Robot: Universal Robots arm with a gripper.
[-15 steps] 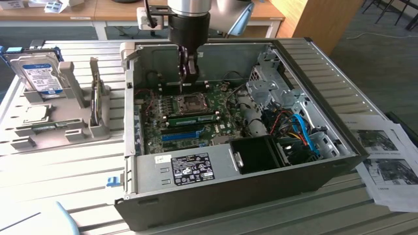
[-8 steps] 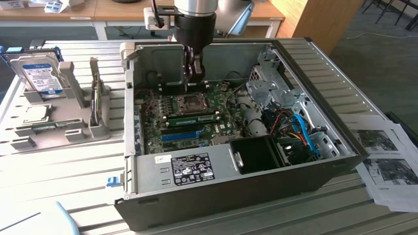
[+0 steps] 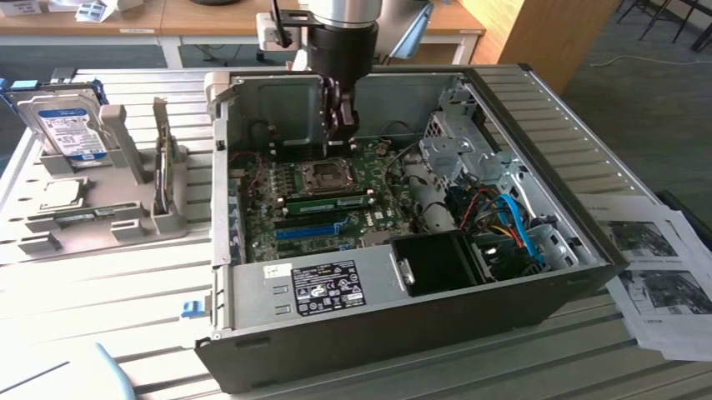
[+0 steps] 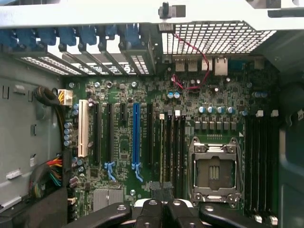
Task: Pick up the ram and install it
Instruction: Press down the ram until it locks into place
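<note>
The ram (image 3: 326, 201) is a thin green stick lying along a memory slot of the motherboard (image 3: 368, 218), on the side of the slot group farthest from the open processor socket (image 3: 329, 174). In the wrist view the ram (image 4: 163, 147) shows edge-on as a green line beside the black slots. My gripper (image 3: 338, 127) hangs above the board inside the open computer case (image 3: 378, 321), on the ram's side of the socket. Its black fingers (image 4: 153, 209) are shut together with nothing visibly held, and my gripper (image 4: 162, 189) lines up with the end of the ram's slot.
A grey holder (image 3: 100, 218) at the exterior view's left carries a hard drive (image 3: 69, 125), a silvery processor chip (image 3: 62, 193) and an upright card (image 3: 165, 171). Cables and a black fan shroud (image 3: 439, 260) crowd the case's right part. Printed sheets (image 3: 656, 267) lie at the right.
</note>
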